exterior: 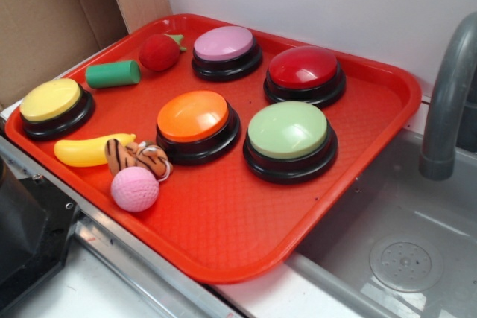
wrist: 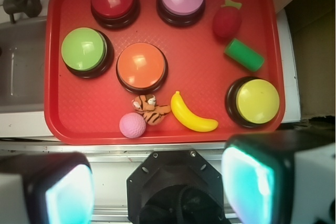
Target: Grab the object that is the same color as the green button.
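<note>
One green cylinder (exterior: 113, 74) (wrist: 244, 54) is seen lying on its side on the red tray (exterior: 223, 236) (wrist: 79, 124), between the strawberry toy (exterior: 160, 52) (wrist: 227, 21) and the yellow button (exterior: 54, 107) (wrist: 255, 101), right up against the strawberry toy. The green button (exterior: 290, 139) (wrist: 84, 51) is seated well apart, across the orange button (exterior: 196, 124) (wrist: 141, 67). The gripper (wrist: 157, 187) is held spread off the tray's near rim (fingertips cut off by the frame). Bare tray floor is noted around the rest of the cylinder.
</note>
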Controlling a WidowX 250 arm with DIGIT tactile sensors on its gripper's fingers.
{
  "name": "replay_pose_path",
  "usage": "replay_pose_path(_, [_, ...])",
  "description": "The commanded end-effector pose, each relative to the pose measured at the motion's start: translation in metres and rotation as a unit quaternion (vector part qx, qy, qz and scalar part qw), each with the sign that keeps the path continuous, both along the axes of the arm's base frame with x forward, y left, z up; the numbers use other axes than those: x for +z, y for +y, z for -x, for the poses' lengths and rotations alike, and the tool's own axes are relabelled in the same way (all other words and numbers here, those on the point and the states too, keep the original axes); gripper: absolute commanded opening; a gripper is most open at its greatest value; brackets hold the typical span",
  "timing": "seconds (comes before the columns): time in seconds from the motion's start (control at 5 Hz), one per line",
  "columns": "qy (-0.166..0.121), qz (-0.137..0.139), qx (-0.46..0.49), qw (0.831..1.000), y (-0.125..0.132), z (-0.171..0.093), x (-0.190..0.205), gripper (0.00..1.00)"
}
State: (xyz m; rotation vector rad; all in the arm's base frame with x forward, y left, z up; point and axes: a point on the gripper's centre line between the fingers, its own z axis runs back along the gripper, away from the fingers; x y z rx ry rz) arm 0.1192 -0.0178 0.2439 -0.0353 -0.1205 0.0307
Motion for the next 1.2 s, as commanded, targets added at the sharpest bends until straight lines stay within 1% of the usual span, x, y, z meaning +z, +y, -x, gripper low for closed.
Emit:
replay_pose_path(0.0, [0.000,0.000,0.000,1.000,0.000,0.000,0.000,1.00])
replay_pose_path(0.2, [0.009,-0.027,0.003,1.000,0.018,-0.015,-0.017,1.00])
replay_pose_path(0.4, [-0.001,-0.039,-0.019,0.999,0.038,-0.030,-0.033,1.00])
replay_pose_path(0.6, [-0.003,-0.066,-0.049,0.997,0.055,-0.046,-0.050,1.00])
replay_pose_path(0.8, [-0.006,-0.071,-0.108,0.992,0.082,-0.069,-0.075,1.00])
replay_pose_path(1.0, [-0.016,-0.080,-0.150,0.985,0.096,-0.086,-0.093,1.00])
